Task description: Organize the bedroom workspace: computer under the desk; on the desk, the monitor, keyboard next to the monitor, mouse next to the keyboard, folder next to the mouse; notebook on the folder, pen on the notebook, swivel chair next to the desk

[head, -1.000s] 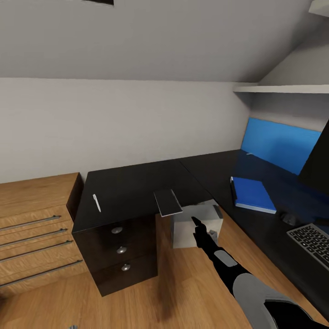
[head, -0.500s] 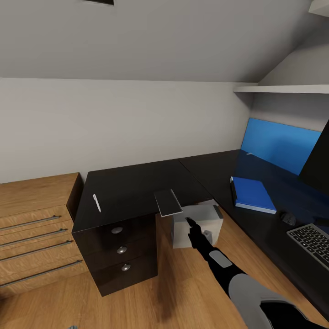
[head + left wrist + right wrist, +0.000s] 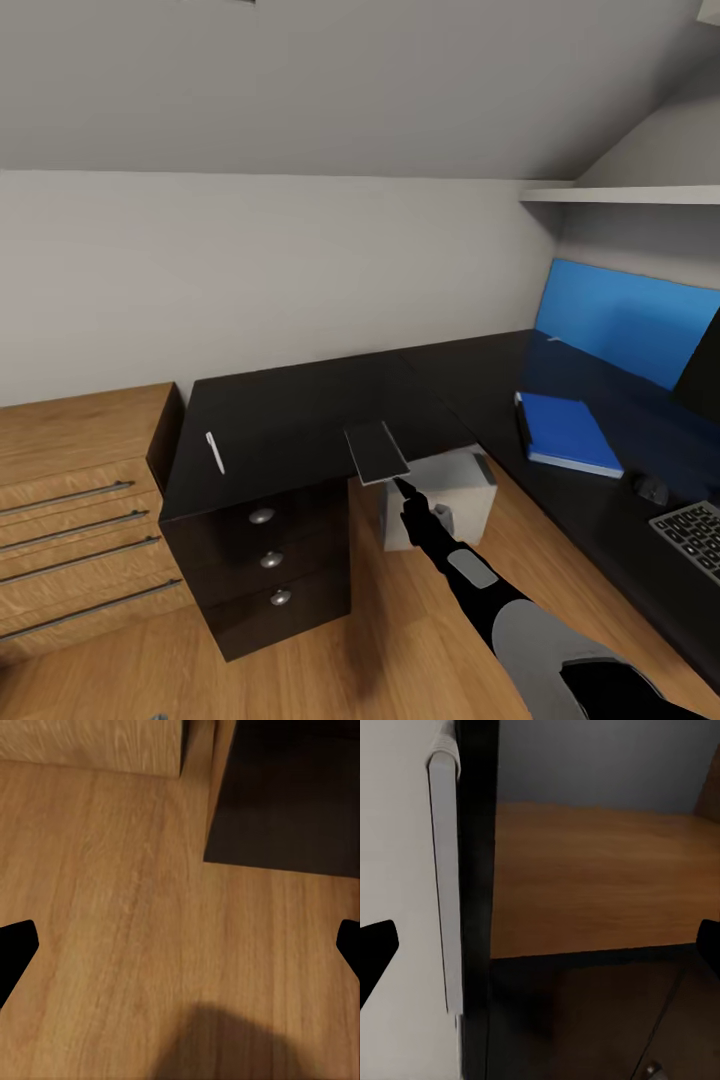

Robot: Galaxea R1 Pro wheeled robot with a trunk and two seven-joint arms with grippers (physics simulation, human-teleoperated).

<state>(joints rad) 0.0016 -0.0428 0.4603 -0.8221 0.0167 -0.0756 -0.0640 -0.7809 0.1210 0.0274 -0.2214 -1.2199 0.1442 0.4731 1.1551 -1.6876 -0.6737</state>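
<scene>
grey walls and a sloped ceiling close in over a black l-shaped worktop [image 3: 290, 410] and a light wood plank floor [image 3: 420, 640]. the right pincer [image 3: 403, 487] reaches out low over the floor, its tip just below the near edge of the notebook [image 3: 375, 451], which lies on the worktop with that near end jutting over the edge. in the right wrist view the two fingertips [image 3: 376, 952] stand wide apart at the sides, so that pincer is spread and holds nothing. the left pincer [image 3: 180, 952] is likewise spread, hanging over bare floor. just beyond and below the right pincer sits the pale computer [image 3: 450, 495] under the worktop. far to its right lie the folder [image 3: 570, 432], then the mouse [image 3: 650, 489] and a corner of the keyboard [image 3: 695, 535]; well to its left lies the pen [image 3: 214, 452]. the notebook looks thin, light and fairly stiff, with a smooth cover that could slide on the matte top if nudged. the overhanging end looks the best place to nip it, one finger above and one below, holding it level so it does not droop or slip on the way to the folder.
</scene>
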